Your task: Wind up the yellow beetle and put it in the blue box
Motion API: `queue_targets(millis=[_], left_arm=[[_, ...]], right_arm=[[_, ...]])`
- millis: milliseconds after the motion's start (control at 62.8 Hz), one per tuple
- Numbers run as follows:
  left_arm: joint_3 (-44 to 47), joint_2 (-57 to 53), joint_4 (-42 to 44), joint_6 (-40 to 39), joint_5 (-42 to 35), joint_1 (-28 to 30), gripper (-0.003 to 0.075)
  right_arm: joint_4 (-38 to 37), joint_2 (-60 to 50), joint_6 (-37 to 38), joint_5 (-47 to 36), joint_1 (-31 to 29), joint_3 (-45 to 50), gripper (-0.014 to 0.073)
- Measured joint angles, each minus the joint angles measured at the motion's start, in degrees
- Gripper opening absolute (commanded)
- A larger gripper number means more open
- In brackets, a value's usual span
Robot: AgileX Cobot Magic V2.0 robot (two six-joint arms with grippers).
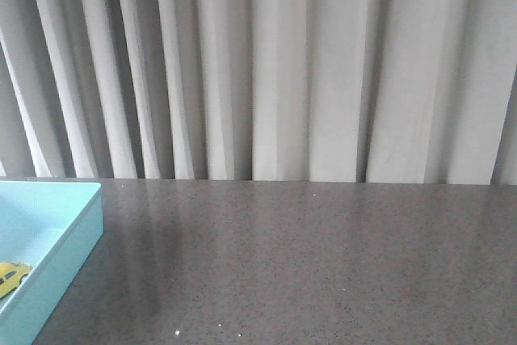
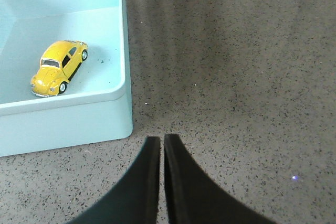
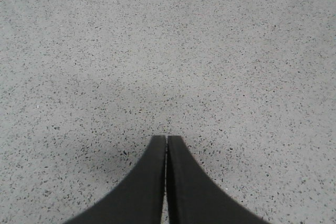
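A grey speckled table (image 1: 323, 264) ran back to a wall of pale pleated curtains (image 1: 283, 62), and the blue box (image 2: 63, 124) sat on it just beyond the left gripper (image 2: 161, 142) and off to one side of it, apart from its fingertips. Both the left gripper and the right gripper (image 3: 166, 141) hung over bare tabletop with their black fingers pressed together on nothing. The yellow beetle (image 2: 58, 67) stood on its wheels inside the box, near the wall closest to the left gripper.
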Motion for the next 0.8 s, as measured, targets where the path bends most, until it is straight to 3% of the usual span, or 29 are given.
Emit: queue_targets(millis=[510, 653, 796], left_arm=[[0.5, -1.0, -0.1, 0.0, -0.5, 0.1, -0.0006], [6.1, -7.5, 0.4, 0.0, -3.7, 1.7, -0.0006], [16.6, -17.9, 0.6, 0.0, -12.4, 4.4, -0.0006]], right_arm=[[0.0, 0.0, 0.0, 0.0, 0.0, 0.0, -0.0007], [0.0, 0.0, 0.0, 0.0, 0.0, 0.0, -0.0007], [0.0, 0.0, 0.0, 0.2, 0.0, 0.0, -0.0007]])
